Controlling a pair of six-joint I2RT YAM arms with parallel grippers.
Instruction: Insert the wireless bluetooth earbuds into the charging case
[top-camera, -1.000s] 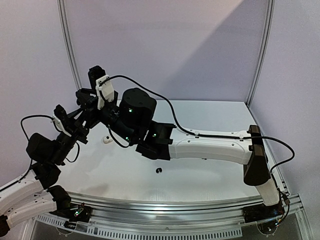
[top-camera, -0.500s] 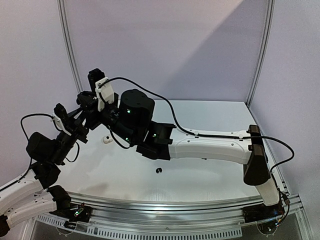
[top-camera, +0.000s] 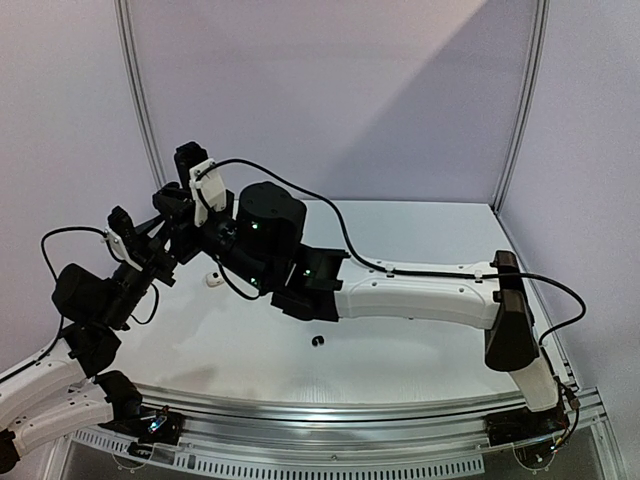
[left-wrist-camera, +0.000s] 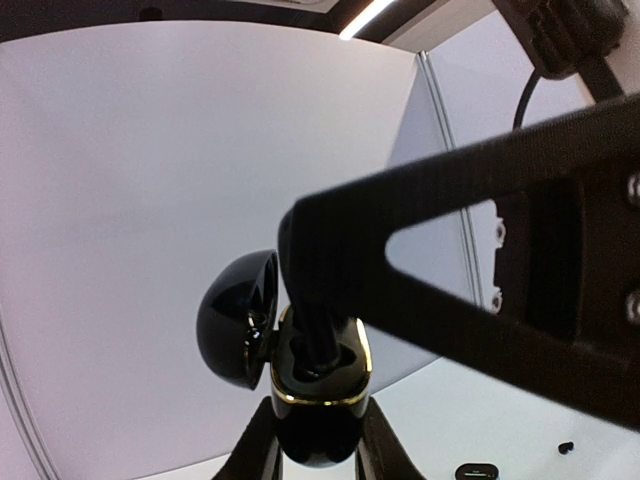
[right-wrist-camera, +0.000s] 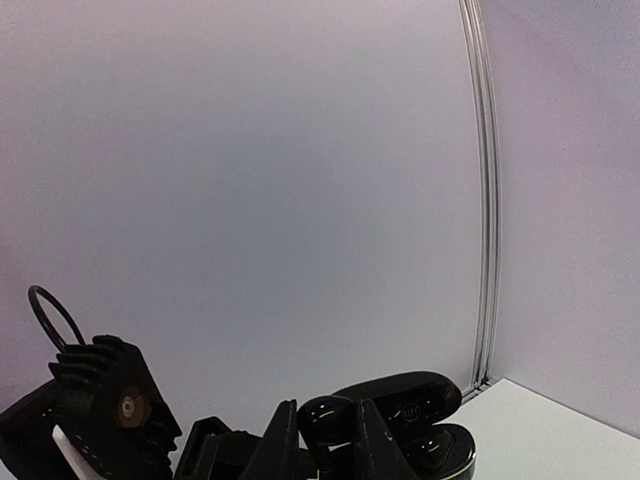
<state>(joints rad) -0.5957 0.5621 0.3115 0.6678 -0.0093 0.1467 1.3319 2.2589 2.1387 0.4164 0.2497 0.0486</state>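
Near edge, overhead view: the loose black earbud (top-camera: 319, 342) is seen lying alone on the table (top-camera: 430, 350), just in front of the right arm (top-camera: 420, 295) and well apart from the front rail (top-camera: 350, 415). Farther left, the white earbud (top-camera: 212, 279) is noted on the surface near the arm's dark wrist; its shape cannot be resolved

Above the left part of the table both claws are held together in the air. From overhead their fingertips are hidden behind black housings

Left wrist view: the left gripper (left-wrist-camera: 318, 448) is seen clamped tight on the lower body of the charging case (left-wrist-camera: 345, 382), which is held upright with its lid (left-wrist-camera: 235, 318) swung open to the left. The fingers are cut off by the bottom edge. One right-claw finger is seen reaching down into the open well, so what lies inside is masked

Right wrist view: the right gripper (right-wrist-camera: 325, 440) is closed narrowly on the held black earbud (right-wrist-camera: 325, 412), just beside the open case. Whether it is seated cannot be told

Bare table is seen right of the claws, up to the back wall (top-camera: 400, 100). The corner post (top-camera: 140, 100) stands near behind them
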